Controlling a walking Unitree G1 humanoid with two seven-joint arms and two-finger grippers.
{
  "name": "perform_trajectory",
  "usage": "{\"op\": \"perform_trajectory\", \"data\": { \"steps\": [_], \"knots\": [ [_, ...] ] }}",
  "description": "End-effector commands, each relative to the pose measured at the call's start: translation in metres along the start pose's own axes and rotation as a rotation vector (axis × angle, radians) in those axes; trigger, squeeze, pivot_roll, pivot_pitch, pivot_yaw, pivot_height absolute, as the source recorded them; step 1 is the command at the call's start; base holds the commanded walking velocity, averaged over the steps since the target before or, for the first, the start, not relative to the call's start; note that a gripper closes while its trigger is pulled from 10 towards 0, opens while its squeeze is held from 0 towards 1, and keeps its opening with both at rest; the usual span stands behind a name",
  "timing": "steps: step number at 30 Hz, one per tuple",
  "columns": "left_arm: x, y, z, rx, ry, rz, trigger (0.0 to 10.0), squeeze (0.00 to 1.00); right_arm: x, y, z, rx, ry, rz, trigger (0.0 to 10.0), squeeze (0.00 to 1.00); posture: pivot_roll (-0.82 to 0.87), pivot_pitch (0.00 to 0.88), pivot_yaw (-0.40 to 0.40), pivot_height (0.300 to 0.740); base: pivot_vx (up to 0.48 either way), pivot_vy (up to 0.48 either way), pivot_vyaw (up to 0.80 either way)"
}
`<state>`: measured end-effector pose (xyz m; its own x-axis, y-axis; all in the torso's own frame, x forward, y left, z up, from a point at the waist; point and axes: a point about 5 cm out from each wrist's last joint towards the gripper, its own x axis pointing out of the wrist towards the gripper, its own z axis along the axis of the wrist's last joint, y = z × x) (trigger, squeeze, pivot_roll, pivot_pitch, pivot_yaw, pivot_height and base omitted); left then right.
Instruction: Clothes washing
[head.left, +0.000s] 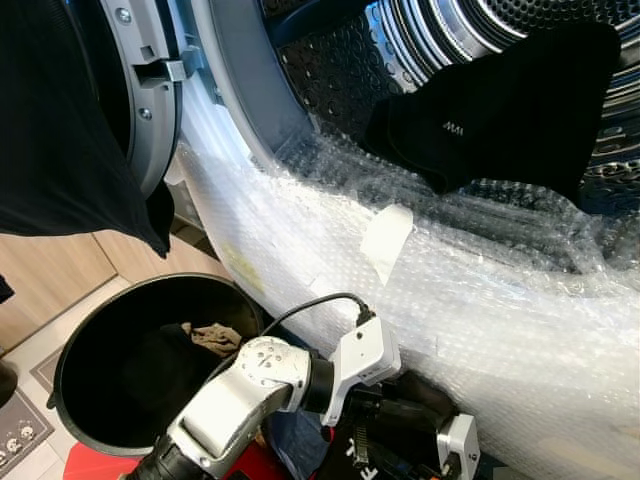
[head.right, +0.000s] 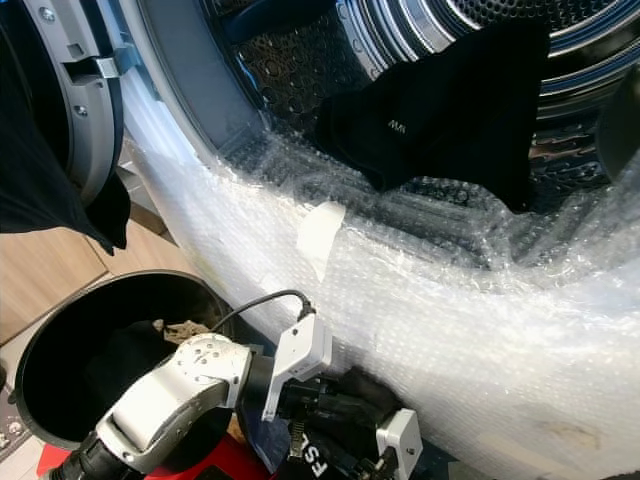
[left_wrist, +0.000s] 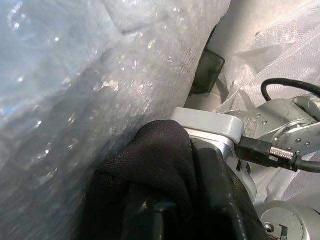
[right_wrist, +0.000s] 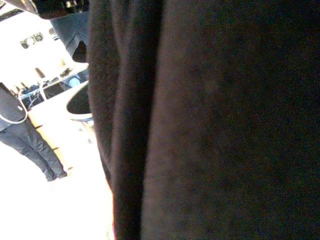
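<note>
A black garment (head.left: 510, 100) lies on the lip of the washer drum (head.left: 420, 40) at the upper right. Another black garment (head.left: 60, 120) hangs over the open door (head.left: 150, 90) on the left. Low against the washer front, my left gripper (left_wrist: 165, 200) is shut on a bunched black cloth (left_wrist: 160, 155), just beside the right wrist camera (head.left: 458, 440). The right gripper (head.right: 375, 460) sits close below it, and dark cloth (right_wrist: 215, 120) hangs right before its camera.
Bubble wrap (head.left: 450, 310) covers the washer's front and door rim. A round black basket (head.left: 150, 350) with clothes inside stands on the floor to the left. A person (right_wrist: 30, 140) stands farther off in the right wrist view.
</note>
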<state>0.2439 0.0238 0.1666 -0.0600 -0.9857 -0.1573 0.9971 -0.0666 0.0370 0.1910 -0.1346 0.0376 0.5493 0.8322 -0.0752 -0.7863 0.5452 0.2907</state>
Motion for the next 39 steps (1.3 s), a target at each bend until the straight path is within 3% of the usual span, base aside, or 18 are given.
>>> {"op": "perform_trajectory", "data": {
  "steps": [1, 2, 3, 9, 14, 15, 19, 21, 23, 27, 29, 30, 32, 33, 35, 36, 38, 39],
  "knots": [
    [-0.005, -0.002, 0.015, 0.076, -0.038, -0.025, 10.0, 0.58, 0.002, 0.005, -0.007, 0.025, 0.038, 0.029, 0.0, 0.00, 0.05, 0.110, 0.015, 0.740, 0.000, 0.000, 0.00],
    [-0.007, -0.003, 0.013, 0.077, -0.029, -0.030, 10.0, 0.95, 0.001, 0.006, -0.007, 0.024, 0.040, 0.036, 0.0, 0.00, 0.05, 0.110, 0.015, 0.740, 0.000, 0.000, 0.00],
    [-0.009, -0.002, 0.011, 0.074, -0.015, -0.026, 10.0, 1.00, 0.001, 0.007, -0.008, 0.026, 0.042, 0.042, 0.0, 0.00, 0.05, 0.110, 0.017, 0.740, 0.000, 0.000, 0.00],
    [-0.022, 0.005, 0.004, 0.080, 0.044, 0.030, 10.0, 1.00, -0.003, 0.012, -0.014, 0.044, 0.065, 0.070, 0.0, 0.00, 0.05, 0.106, 0.018, 0.740, 0.000, 0.000, 0.00],
    [-0.044, -0.004, 0.000, 0.059, 0.094, -0.017, 10.0, 1.00, -0.004, 0.013, -0.015, 0.043, 0.072, 0.079, 0.0, 0.00, 0.05, 0.103, 0.022, 0.740, 0.000, 0.000, 0.00],
    [-0.059, -0.010, -0.004, 0.036, 0.132, -0.026, 10.0, 1.00, -0.005, 0.014, -0.016, 0.044, 0.081, 0.088, 0.0, 0.00, 0.05, 0.102, 0.023, 0.740, 0.000, 0.000, 0.00],
    [-0.085, -0.019, -0.017, -0.025, 0.217, -0.010, 10.0, 1.00, -0.005, 0.016, -0.018, 0.050, 0.096, 0.106, 0.0, 0.00, 0.06, 0.101, 0.024, 0.740, 0.000, 0.000, 0.00],
    [-0.089, -0.020, -0.020, -0.036, 0.228, 0.000, 10.0, 1.00, -0.006, 0.016, -0.019, 0.051, 0.098, 0.110, 0.0, 0.00, 0.06, 0.101, 0.024, 0.740, 0.000, 0.000, 0.00],
    [-0.103, -0.025, -0.035, -0.077, 0.292, 0.063, 10.0, 1.00, -0.006, 0.018, -0.021, 0.054, 0.110, 0.128, 0.0, 0.00, 0.07, 0.099, 0.023, 0.740, 0.000, 0.000, 0.00],
    [-0.119, -0.021, -0.054, -0.091, 0.358, 0.259, 10.0, 1.00, -0.006, 0.021, -0.020, 0.055, 0.113, 0.155, 0.0, 0.00, 0.07, 0.098, 0.022, 0.740, 0.000, 0.000, 0.00],
    [-0.132, -0.007, -0.063, -0.123, 0.332, 0.515, 10.0, 1.00, -0.007, 0.025, -0.018, 0.057, 0.113, 0.193, 0.0, 0.00, 0.07, 0.094, 0.022, 0.740, 0.000, 0.000, 0.00],
    [-0.132, -0.007, -0.063, -0.123, 0.332, 0.515, 10.0, 1.00, -0.007, 0.025, -0.018, 0.057, 0.113, 0.193, 0.0, 0.00, 0.07, 0.094, 0.022, 0.740, 0.000, 0.000, 0.00],
    [-0.151, 0.007, -0.073, -0.134, 0.295, 0.802, 10.0, 1.00, -0.011, 0.032, -0.016, 0.059, 0.123, 0.246, 0.0, 0.00, 0.08, 0.090, 0.016, 0.740, 0.000, 0.000, 0.00],
    [-0.151, 0.007, -0.073, -0.134, 0.295, 0.802, 10.0, 1.00, -0.011, 0.032, -0.016, 0.059, 0.123, 0.246, 0.0, 0.00, 0.08, 0.090, 0.016, 0.740, 0.000, 0.000, 0.00],
    [-0.170, 0.018, -0.080, -0.117, 0.262, 1.082, 10.0, 1.00, -0.016, 0.039, -0.014, 0.064, 0.139, 0.302, 0.0, 0.00, 0.08, 0.092, 0.010, 0.740, 0.000, 0.000, 0.00],
    [-0.170, 0.018, -0.080, -0.117, 0.262, 1.082, 10.0, 1.00, -0.016, 0.039, -0.014, 0.064, 0.139, 0.302, 0.0, 0.00, 0.08, 0.092, 0.010, 0.740, 0.000, 0.000, 0.00],
    [-0.184, 0.025, -0.089, -0.095, 0.269, 1.270, 10.0, 1.00, -0.020, 0.044, -0.012, 0.066, 0.160, 0.347, 0.0, 0.00, 0.07, 0.095, 0.008, 0.740, 0.000, 0.000, 0.00],
    [-0.184, 0.025, -0.089, -0.095, 0.269, 1.270, 10.0, 1.00, -0.020, 0.044, -0.012, 0.066, 0.160, 0.347, 0.0, 0.00, 0.07, 0.095, 0.008, 0.740, 0.000, 0.000, 0.00]
  ]
}}
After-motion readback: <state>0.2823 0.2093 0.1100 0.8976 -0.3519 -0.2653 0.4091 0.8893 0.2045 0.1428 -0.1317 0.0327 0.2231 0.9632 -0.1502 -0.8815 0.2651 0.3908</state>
